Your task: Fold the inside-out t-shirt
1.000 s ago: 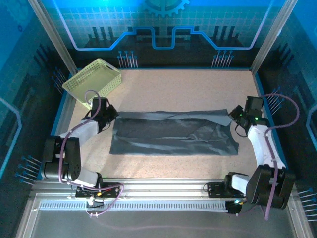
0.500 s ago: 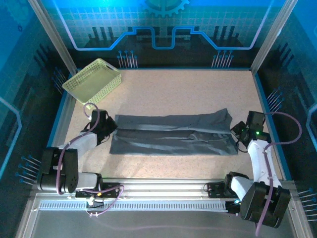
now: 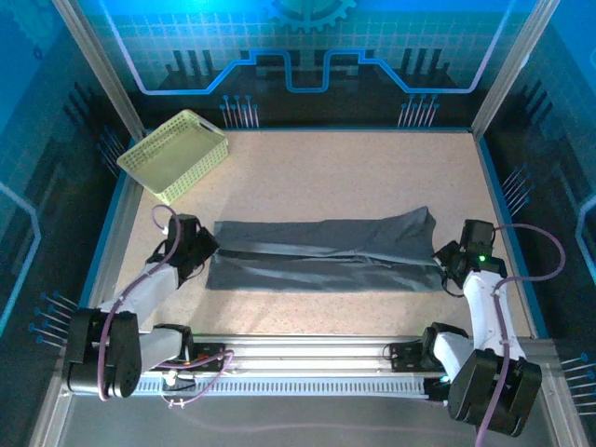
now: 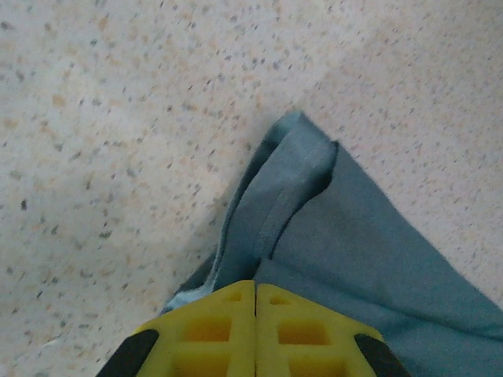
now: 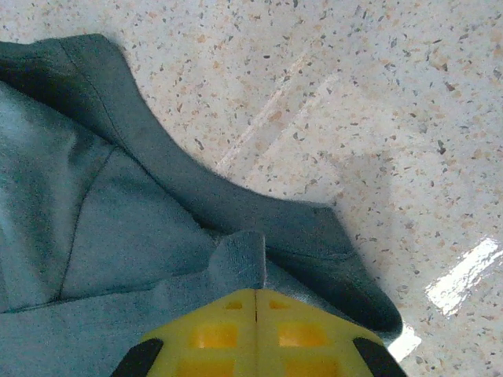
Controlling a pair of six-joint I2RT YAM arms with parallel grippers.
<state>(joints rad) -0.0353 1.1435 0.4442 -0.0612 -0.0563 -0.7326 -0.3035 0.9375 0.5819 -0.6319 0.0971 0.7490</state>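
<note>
A dark slate-grey, short-sleeved cotton t-shirt point(image 3: 321, 253) lies stretched out as a long, flat band across the speckled beige surface point(image 3: 354, 172). It sits nearer the near edge than the far one and runs from left to right, well short of both side edges. A lengthwise fold line shows along its middle, and its right end fans up a little toward the far side.

The left arm point(image 3: 149, 279) reaches in low from the near-left corner, and its jaws sit at the shirt's left end. In the left wrist view the two yellow fingertips point(image 4: 212, 318) are pressed flat together with no gap. The hemmed edge of the shirt point(image 4: 354, 236) runs straight in under them – they pinch the cloth at that corner.

The right arm point(image 3: 484, 298) comes up along the right edge to the shirt's right end. Its yellow fingertips point(image 5: 302, 322) are likewise closed tight against each other, and a small bunched fold of the shirt point(image 5: 118, 220) stands right at their tips – gripped there. A seam and a curved edge of the garment spread away to the left on the surface.

A pale yellow-green plastic lattice basket point(image 3: 174, 154) sits in the far-left corner, well apart from the shirt, turned at an angle to the edges.
</note>
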